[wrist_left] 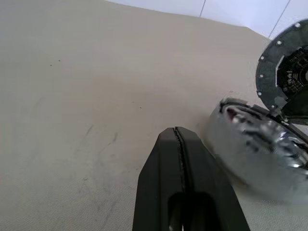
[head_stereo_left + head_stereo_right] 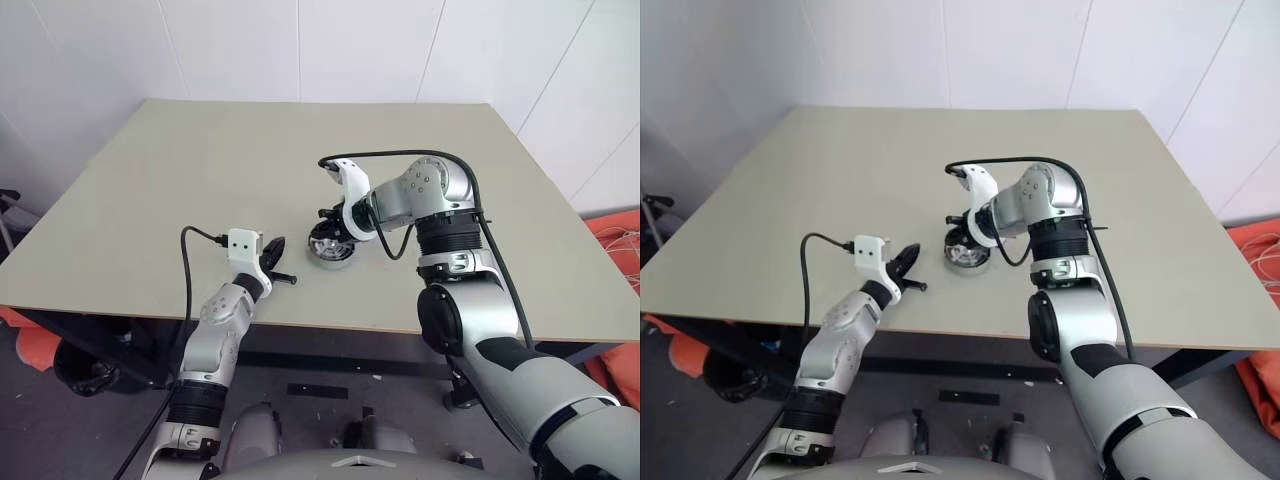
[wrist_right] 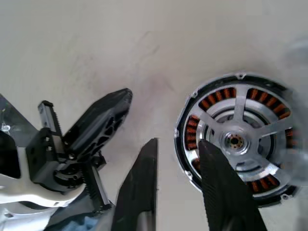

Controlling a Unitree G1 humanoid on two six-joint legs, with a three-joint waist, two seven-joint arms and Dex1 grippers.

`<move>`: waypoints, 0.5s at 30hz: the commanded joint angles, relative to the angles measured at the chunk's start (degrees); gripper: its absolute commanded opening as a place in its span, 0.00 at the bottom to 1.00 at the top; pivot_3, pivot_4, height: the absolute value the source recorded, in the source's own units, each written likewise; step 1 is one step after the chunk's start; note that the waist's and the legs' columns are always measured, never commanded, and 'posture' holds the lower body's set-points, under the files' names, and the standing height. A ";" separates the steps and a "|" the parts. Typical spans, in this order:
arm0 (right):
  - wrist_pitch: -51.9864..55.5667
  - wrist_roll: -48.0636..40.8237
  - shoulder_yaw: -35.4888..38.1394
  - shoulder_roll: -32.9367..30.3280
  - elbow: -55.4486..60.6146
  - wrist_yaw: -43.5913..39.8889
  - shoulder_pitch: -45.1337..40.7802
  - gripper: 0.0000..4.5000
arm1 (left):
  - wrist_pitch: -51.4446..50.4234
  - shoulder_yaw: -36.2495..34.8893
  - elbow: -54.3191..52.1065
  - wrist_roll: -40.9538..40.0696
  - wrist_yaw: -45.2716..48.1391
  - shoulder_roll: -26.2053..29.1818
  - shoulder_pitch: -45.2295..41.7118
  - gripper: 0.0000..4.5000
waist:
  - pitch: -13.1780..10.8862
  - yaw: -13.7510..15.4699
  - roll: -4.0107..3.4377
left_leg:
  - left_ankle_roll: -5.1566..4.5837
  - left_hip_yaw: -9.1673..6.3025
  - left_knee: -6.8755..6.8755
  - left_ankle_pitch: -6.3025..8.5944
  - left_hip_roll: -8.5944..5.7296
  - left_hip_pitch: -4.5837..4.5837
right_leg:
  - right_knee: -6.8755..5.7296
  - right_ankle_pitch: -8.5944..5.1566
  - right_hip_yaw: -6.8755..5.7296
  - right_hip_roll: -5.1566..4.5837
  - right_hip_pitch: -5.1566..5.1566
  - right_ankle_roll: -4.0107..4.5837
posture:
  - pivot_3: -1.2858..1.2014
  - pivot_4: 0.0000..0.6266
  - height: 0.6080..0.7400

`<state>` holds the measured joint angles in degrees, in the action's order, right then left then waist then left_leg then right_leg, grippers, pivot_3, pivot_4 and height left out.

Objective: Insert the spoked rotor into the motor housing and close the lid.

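Two black fingers of the right gripper (image 3: 178,178) are standing apart, with nothing between them. They are hanging just over the motor housing (image 3: 240,139), and one finger is crossing its near rim. The spoked rotor (image 3: 243,127) is already sitting inside the motor housing, with its shiny spokes lying over the ring of brown windings. The rotor is looking flat and snug in there, so I am thinking the putting-in part is done.

To do this step well, the right gripper should be lifting straight up and away from the housing, so a finger is not catching a spoke and pulling the rotor back out. Going slowly is the safe way. If the housing gets bumped, it may slide on the table (image 2: 200,200).

Next comes the lid, but I am not seeing it for sure, so I cannot say where it is lying.

Beside the housing, on its left, the left gripper (image 1: 179,144) is resting low over the table. Its two fingers are pressed together and are holding nothing. It is near the housing but not touching it.
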<state>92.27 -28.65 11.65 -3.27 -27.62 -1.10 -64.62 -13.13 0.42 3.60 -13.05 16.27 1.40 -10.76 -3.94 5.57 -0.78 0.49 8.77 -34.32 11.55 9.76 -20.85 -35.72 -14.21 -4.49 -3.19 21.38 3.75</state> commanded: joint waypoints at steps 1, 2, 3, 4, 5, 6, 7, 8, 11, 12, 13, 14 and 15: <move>0.23 -3.52 2.39 0.90 0.52 3.70 -2.18 0.58 | 0.33 0.02 -1.81 -0.51 0.53 0.18 -0.68 0.00 | 0.00 0.00 0.00 | 0.00 0.00 0.00 0.00 0.00 0.01 | 0.00 0.00 0.00 0.00 -0.01 0.00 | 0.52 0.00 1.00; 0.23 -4.18 3.01 1.19 0.41 4.48 -2.42 0.65 | 0.30 0.03 -1.87 -0.53 0.55 0.19 -0.65 0.00 | 0.00 0.00 0.00 | 0.01 0.00 0.00 0.00 0.00 0.01 | 0.00 0.00 0.00 -0.01 -0.02 0.00 | 0.52 0.00 1.00; 0.23 -5.08 3.62 1.47 0.22 5.17 -2.82 0.73 | 0.25 0.04 -1.94 -0.54 0.58 0.21 -0.62 0.00 | 0.00 0.02 0.00 | 0.01 0.00 0.00 -0.01 -0.01 0.01 | 0.00 0.00 0.00 -0.01 -0.02 0.00 | 0.52 0.00 1.00; 0.23 -5.95 4.17 1.70 0.04 5.84 -3.22 0.73 | 0.23 0.07 -1.98 -0.55 0.61 0.22 -0.59 0.00 | 0.00 0.03 0.00 | 0.02 0.00 0.00 -0.01 -0.01 0.01 | 0.00 0.00 0.00 -0.01 -0.02 0.00 | 0.52 0.00 1.00; 0.23 -6.81 5.14 2.10 -0.16 6.39 -3.81 0.73 | 0.20 0.10 -2.03 -0.57 0.66 0.24 -0.54 0.00 | 0.00 0.02 0.00 | 0.03 0.00 0.00 -0.02 -0.01 0.01 | 0.00 0.00 0.00 -0.01 -0.02 -0.01 | 0.52 0.00 1.00; 0.23 -7.54 5.86 2.38 -0.32 6.98 -4.21 0.73 | 0.19 0.13 -2.07 -0.58 0.69 0.24 -0.50 0.00 | 0.00 0.00 -0.01 | 0.04 0.00 0.00 -0.02 -0.01 0.01 | 0.00 0.00 0.00 -0.01 -0.01 -0.01 | 0.52 0.00 1.00; 0.23 -8.40 6.35 2.55 -0.45 7.27 -4.61 0.73 | 0.17 0.13 -2.10 -0.58 0.72 0.26 -0.46 0.00 | 0.00 0.00 -0.01 | 0.04 0.00 0.00 -0.02 0.00 0.00 | -0.01 0.01 0.00 -0.01 0.00 -0.03 | 0.52 0.00 1.00; 0.23 -9.13 7.16 2.80 -0.35 7.22 -5.29 0.73 | 0.16 0.13 -2.12 -0.57 0.77 0.26 -0.45 0.00 | 0.00 -0.01 0.00 | 0.04 0.00 0.01 -0.02 0.00 0.00 | -0.01 0.01 0.00 0.00 0.01 -0.03 | 0.52 0.00 1.00; -1.96 -8.88 8.12 2.98 3.23 3.88 -7.69 0.73 | 0.10 0.11 -2.15 -0.56 0.94 0.30 -0.41 0.00 | 0.00 -0.02 -0.01 | 0.05 0.00 0.04 -0.02 -0.01 -0.01 | 0.00 0.01 0.00 0.00 0.04 -0.05 | 0.52 0.00 1.00; -5.59 -7.89 5.23 1.85 5.54 1.05 -7.66 0.73 | 0.09 0.11 -2.14 -0.56 0.98 0.31 -0.40 0.00 | 0.00 0.00 -0.01 | 0.05 0.00 0.06 -0.02 -0.01 -0.02 | 0.00 0.02 0.00 0.00 0.04 -0.07 | 0.52 0.00 1.00; -10.83 -5.72 0.67 -0.10 7.76 -2.39 -7.05 0.73 | 0.08 0.11 -2.11 -0.56 1.00 0.29 -0.42 0.00 | 0.00 0.07 0.00 | 0.05 0.00 0.06 -0.02 -0.01 -0.02 | 0.01 0.06 0.00 0.00 0.04 -0.14 | 0.52 0.00 1.00; -14.81 -4.22 -2.24 -1.51 8.79 -4.86 -6.54 0.73 | 0.06 0.08 -2.10 -0.57 1.03 0.28 -0.42 0.00 | 0.00 0.20 0.00 | 0.04 0.00 0.06 -0.02 -0.01 -0.05 | 0.02 0.07 0.00 0.00 0.05 -0.16 | 0.52 0.00 1.00; -18.02 -3.02 -4.21 -2.53 9.35 -6.97 -6.02 0.73 | 0.05 0.05 -2.10 -0.59 1.06 0.28 -0.41 0.00 | 0.00 0.36 0.00 | 0.05 0.00 0.06 -0.02 -0.01 -0.09 | 0.04 0.08 -0.01 -0.01 0.06 -0.18 | 0.52 0.00 1.00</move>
<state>80.36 -33.26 10.07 -4.53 -21.59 -4.28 -69.81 -13.26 0.42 3.59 -13.05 17.01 1.54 -10.72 -3.95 5.93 -0.78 0.54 8.77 -34.26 11.52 9.74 -20.94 -35.68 -14.13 -4.50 -3.21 21.42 3.54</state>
